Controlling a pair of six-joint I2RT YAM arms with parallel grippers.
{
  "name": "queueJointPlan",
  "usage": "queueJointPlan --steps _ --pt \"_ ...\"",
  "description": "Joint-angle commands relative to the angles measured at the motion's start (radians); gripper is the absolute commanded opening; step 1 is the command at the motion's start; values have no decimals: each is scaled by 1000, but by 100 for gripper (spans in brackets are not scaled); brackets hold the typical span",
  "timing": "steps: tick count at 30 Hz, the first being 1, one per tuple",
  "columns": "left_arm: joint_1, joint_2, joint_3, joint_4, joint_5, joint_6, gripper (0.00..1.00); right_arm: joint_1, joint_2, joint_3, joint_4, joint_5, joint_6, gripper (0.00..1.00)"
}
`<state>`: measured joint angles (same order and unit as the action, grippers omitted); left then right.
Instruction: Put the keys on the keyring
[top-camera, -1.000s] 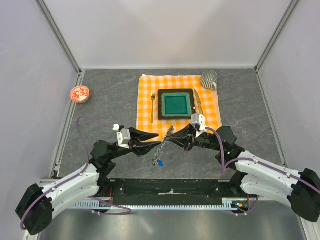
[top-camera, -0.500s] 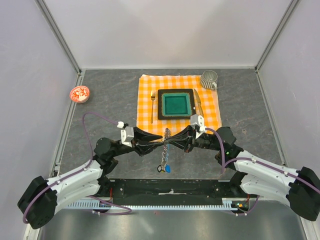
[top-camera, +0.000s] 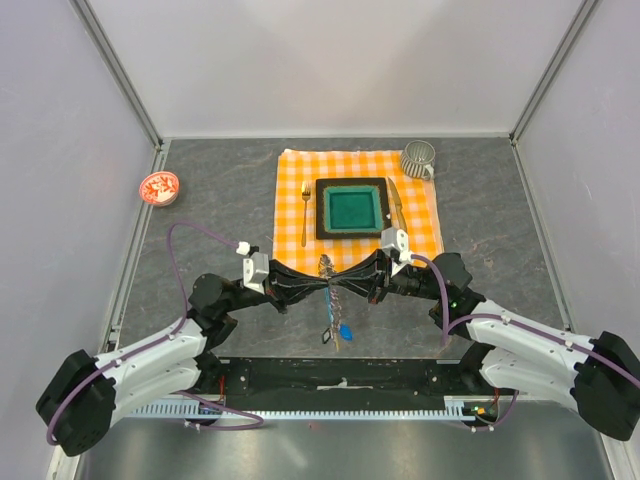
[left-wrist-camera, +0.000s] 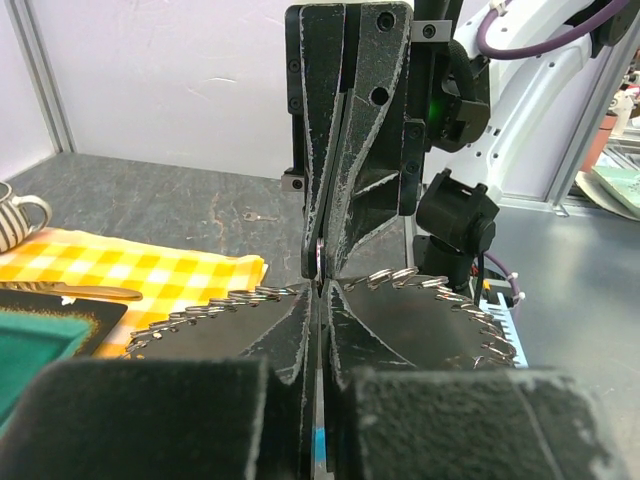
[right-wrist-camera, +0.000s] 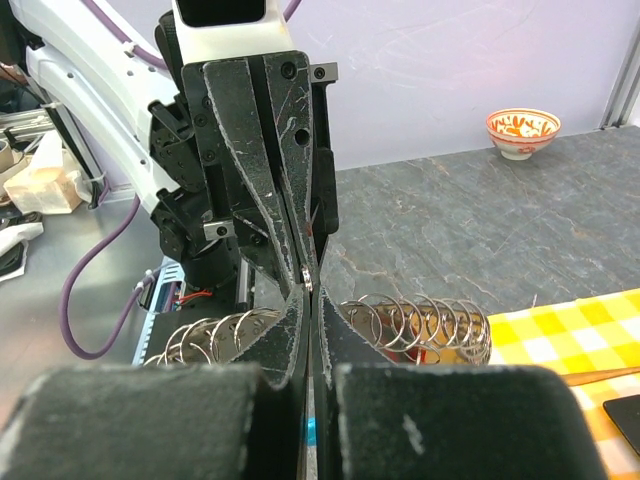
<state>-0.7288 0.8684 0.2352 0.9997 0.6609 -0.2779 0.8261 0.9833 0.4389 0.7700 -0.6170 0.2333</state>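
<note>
The keyring (top-camera: 326, 266) shows as a string of linked silvery wire rings running from the cloth's near edge toward me. A blue piece (top-camera: 345, 332) and a small dark piece (top-camera: 328, 338) hang at its near end; I cannot tell whether these are the keys. My left gripper (top-camera: 325, 285) and right gripper (top-camera: 337, 285) meet tip to tip, both shut on the string. In the left wrist view the rings (left-wrist-camera: 215, 311) fan out either side of my shut jaws (left-wrist-camera: 321, 291). The right wrist view shows the same rings (right-wrist-camera: 425, 320) around shut jaws (right-wrist-camera: 308, 291).
Beyond the grippers an orange checked cloth (top-camera: 425, 228) holds a dark square plate with a green centre (top-camera: 351, 209), a fork (top-camera: 305, 212), a knife (top-camera: 395, 200) and a striped mug (top-camera: 418, 158). A red-and-white dish (top-camera: 159, 187) sits at the far left.
My left gripper has moved right and shut on the string of rings opposite the right gripper. The string's near end has swung from the left to the right.
</note>
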Motion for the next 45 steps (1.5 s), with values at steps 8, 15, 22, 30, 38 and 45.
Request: queueJointPlan --steps 8,15,22,30,38,45 --pt "-4 -78 67 -205 -69 175 2 5 -12 4 -33 -4 -8 8" --pt "-4 -60 26 -288 -110 394 2 5 -112 108 -450 201 -65 75" --pt "-4 -85 -13 -349 -139 488 2 -1 -158 297 -872 607 11 98" --pt "-6 -105 13 -443 -162 448 2 -115 24 537 -1279 962 43 98" --pt "-14 -83 29 -513 -274 440 2 -459 156 555 -1371 1051 109 94" --pt "-23 -135 18 -541 -351 447 2 -774 324 561 -1325 996 66 85"
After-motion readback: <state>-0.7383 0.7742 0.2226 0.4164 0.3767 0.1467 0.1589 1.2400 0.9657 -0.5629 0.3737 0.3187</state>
